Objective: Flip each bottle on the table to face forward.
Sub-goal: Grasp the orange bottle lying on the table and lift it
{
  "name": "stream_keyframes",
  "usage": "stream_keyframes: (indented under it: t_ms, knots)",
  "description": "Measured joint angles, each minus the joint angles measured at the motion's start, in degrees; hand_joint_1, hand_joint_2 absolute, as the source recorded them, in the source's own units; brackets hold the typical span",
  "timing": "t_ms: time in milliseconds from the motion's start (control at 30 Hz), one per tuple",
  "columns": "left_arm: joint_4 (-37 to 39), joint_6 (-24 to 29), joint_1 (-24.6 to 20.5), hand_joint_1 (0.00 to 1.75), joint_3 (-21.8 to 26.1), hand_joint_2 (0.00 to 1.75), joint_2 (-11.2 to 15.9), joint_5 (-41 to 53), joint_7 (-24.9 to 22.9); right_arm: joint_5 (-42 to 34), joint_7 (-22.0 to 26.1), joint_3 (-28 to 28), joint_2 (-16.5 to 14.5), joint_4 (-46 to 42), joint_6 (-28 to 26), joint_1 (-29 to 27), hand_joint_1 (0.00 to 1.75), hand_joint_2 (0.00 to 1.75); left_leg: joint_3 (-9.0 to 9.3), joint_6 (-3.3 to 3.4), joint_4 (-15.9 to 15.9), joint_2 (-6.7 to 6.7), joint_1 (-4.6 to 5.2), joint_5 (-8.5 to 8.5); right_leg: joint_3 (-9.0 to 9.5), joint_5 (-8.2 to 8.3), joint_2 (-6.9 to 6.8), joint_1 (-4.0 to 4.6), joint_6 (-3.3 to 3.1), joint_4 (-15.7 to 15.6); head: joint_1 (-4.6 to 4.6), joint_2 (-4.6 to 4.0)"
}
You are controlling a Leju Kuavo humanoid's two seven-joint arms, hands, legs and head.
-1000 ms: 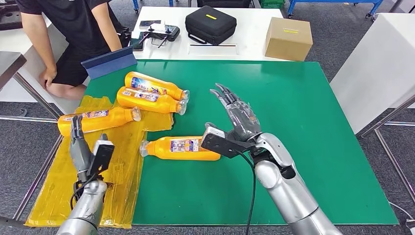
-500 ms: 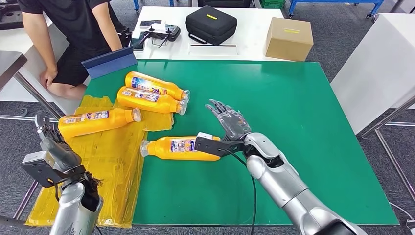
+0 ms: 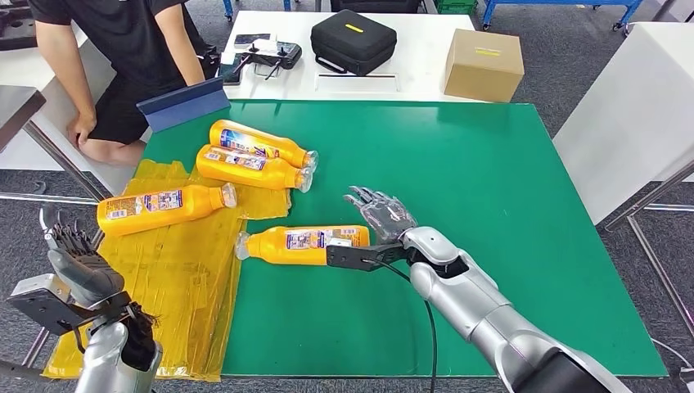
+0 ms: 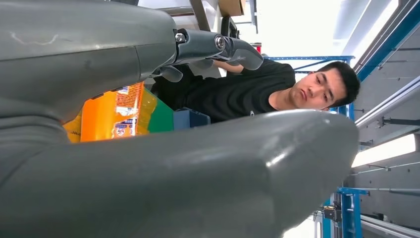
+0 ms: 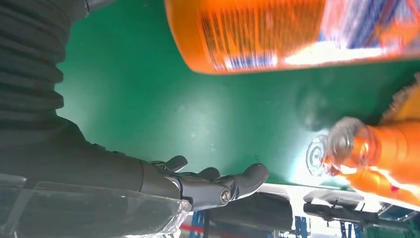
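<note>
Lowered since the earlier frames, the right hand (image 3: 381,214) now rests released, fingers spread, just at three o'clock of the nearest bottle (image 3: 303,245) lying mid-mat, seemingly poised to roll it, while the left hand (image 3: 75,259), empty, has pulled back toward eight o'clock.

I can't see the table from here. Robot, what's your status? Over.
Both hands empty: right hand open beside nearest bottle, left hand off the table edge. Four orange bottles lying down. Nothing blocking.
</note>
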State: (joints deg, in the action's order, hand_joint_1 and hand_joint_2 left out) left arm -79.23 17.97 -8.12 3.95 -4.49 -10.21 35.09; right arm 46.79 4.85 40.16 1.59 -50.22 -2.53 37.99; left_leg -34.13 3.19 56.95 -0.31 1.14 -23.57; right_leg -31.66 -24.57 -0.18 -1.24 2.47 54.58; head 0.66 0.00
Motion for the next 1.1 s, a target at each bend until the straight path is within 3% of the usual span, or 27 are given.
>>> stream_keyframes:
  t_ms: [200, 333, 767, 900, 1100]
  knots:
    - [-0.04, 0.2, 0.56, 0.0, 0.09, 0.0, 0.39, -0.6, 0.11, -1.12, 1.7, 1.51, -0.11, 1.21, 0.1, 0.5, 0.0, 1.75, 0.0, 0.0, 0.0, 0.0, 0.0, 0.0, 0.01, 0.0, 0.01, 0.0, 0.0, 0.0, 0.0, 0.0]
    - [-0.32, 0.52, 1.8, 0.0, 0.42, 0.0, 0.46, -0.81, 0.17, -3.73, 3.09, 2.89, -0.21, 1.43, -0.66, 0.6, 0.0, 0.0, 0.0, 0.0, 0.0, 0.0, 0.0, 0.0, 0.01, 0.0, 0.0, 0.0, 0.0, 0.0, 0.01, 0.0]
    - [-1.21, 0.88, 3.89, 0.0, 1.43, 0.0, 0.53, -1.07, 0.17, -7.15, 3.95, 4.28, 0.1, -4.05, -2.61, 0.59, 0.0, 0.0, 0.0, 0.0, 0.0, 0.01, 0.0, 0.0, -0.01, 0.0, 0.01, 0.0, 0.0, 0.0, 0.01, 0.0]
    - [-1.25, 0.9, 3.89, 0.0, 1.75, 0.0, 0.55, -1.19, 0.18, -8.08, 3.55, 5.17, -0.24, -5.24, -0.31, 1.29, 0.0, 1.75, 0.01, 0.0, 0.0, 0.01, 0.0, 0.0, -0.01, 0.0, 0.01, 0.0, 0.0, 0.0, 0.0, 0.0]
    - [-1.25, 0.92, 3.71, 0.0, 1.94, 0.0, 0.55, -1.2, 0.18, -8.59, 3.12, 6.72, -0.51, -5.25, 0.32, 1.44, 0.0, 1.75, 0.03, 0.0, 0.0, 0.01, 0.0, 0.0, -0.02, 0.0, 0.01, 0.0, 0.0, 0.0, 0.01, 0.0]
